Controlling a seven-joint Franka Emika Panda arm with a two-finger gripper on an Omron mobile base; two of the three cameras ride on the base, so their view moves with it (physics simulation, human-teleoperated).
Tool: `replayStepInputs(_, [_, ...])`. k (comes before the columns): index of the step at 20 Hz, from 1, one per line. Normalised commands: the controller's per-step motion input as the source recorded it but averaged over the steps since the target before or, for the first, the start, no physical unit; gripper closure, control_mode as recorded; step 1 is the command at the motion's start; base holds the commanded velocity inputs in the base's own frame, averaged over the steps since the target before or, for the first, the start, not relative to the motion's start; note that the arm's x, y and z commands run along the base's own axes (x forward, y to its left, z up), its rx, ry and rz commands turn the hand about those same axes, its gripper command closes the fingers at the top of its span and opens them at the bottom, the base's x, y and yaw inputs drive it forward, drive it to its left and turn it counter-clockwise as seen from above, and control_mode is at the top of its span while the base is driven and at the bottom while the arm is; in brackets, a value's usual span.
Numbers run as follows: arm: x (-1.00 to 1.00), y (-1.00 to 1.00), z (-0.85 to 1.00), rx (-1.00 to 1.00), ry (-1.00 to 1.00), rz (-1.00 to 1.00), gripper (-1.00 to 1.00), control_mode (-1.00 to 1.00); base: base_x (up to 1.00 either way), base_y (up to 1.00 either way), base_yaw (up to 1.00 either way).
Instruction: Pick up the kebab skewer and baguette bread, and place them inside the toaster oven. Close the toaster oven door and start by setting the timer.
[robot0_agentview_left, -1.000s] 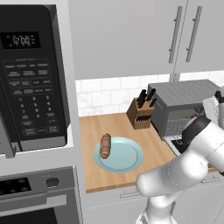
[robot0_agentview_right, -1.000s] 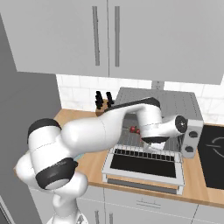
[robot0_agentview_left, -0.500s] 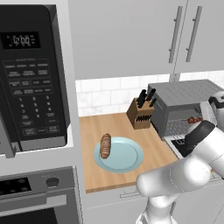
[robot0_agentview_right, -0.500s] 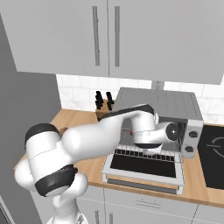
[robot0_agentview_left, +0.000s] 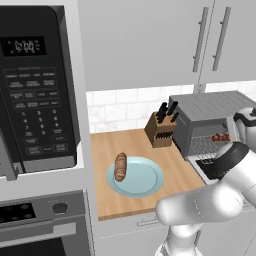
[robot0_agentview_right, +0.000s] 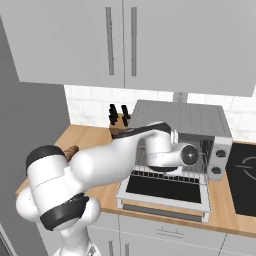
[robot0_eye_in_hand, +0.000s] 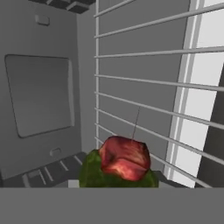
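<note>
The kebab skewer (robot0_eye_in_hand: 124, 162) sits end-on before the hand camera, red and green chunks close to the lens, with the wire rack (robot0_eye_in_hand: 144, 92) of the toaster oven (robot0_agentview_right: 192, 127) running past it. In the left base view the skewer's red pieces show just inside the oven mouth, above the rack. The jaws are closed on the skewer; the fingertips themselves are hidden behind the food.

For the step in hand, judged to be setting the skewer down, you should carry it a little deeper so its whole length lies over the rack wires, lower it until it rests across several of them, and only then release. Keep it level, or one end may slip between two wires. Draw the hand straight back out over the toaster oven door (robot0_agentview_right: 165, 192), which lies open and flat in front.

The arm reaches forward and across from the base, its forearm nearly horizontal and its wrist at the oven opening. The baguette bread (robot0_agentview_left: 120, 166) lies on the pale blue plate (robot0_agentview_left: 147, 180), well apart from the oven, beside the knife block (robot0_agentview_left: 161, 131).
</note>
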Motion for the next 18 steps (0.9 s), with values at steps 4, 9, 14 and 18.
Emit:
replayStepInputs(4, [0.26, 0.00, -0.03, -0.02, 0.00, 0.00, 1.00, -1.00, 0.00, 0.00, 0.00])
replayStepInputs(9, [0.02, 0.02, 0.00, -0.02, 0.03, 0.00, -1.00, -1.00, 0.00, 0.00, 0.00])
replayStepInputs(14, [0.00, 0.00, 0.00, 0.00, 0.00, 0.00, -1.00, -1.00, 0.00, 0.00, 0.00])
replayStepInputs(18, [0.00, 0.00, 0.00, 0.00, 0.00, 0.00, -1.00, -1.00, 0.00, 0.00, 0.00])
